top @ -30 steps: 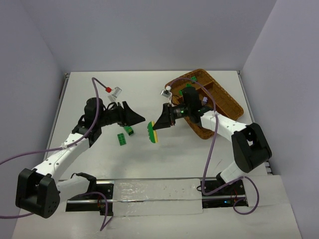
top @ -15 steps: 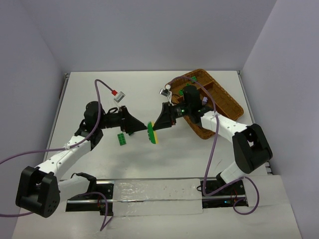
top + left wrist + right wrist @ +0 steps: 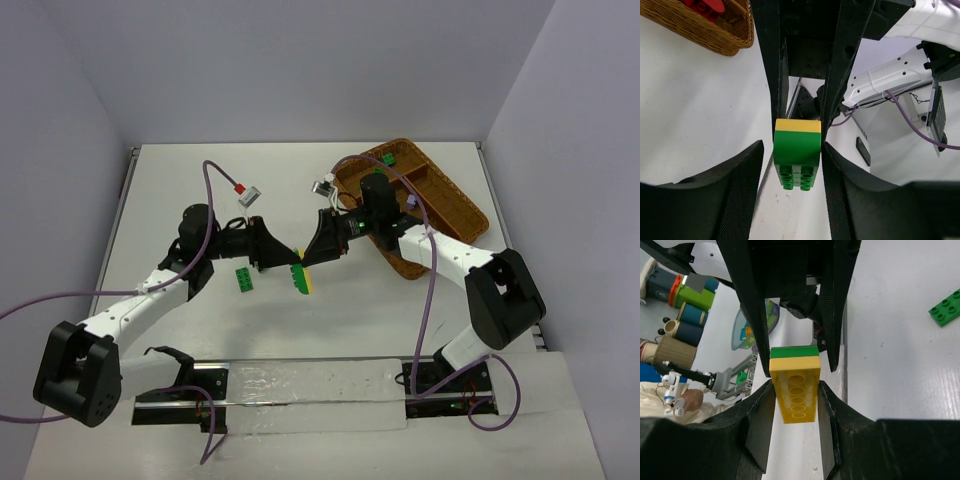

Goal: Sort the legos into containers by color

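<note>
Right gripper (image 3: 794, 405) pinches the yellow brick (image 3: 794, 385), green brick (image 3: 796, 147) stuck on it, mid-air well short of the tray (image 3: 478, 213); left gripper (image 3: 792, 165) flanks the green (grip? can't tell); I reckon a skewed pull flings one half away.

White counter (image 3: 160, 200), pale grey-lilac walls (image 3: 300, 70) boxing it on three sides, light flat and even. Right wrist view: stacked coloured cups (image 3: 687, 305) beyond the counter edge.

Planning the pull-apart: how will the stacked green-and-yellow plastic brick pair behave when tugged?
Probably rigid: the green-and-yellow plastic brick pair shows crisp edges in the right end effector. Smooth glossy faces might slip. Small, so likely light.
</note>
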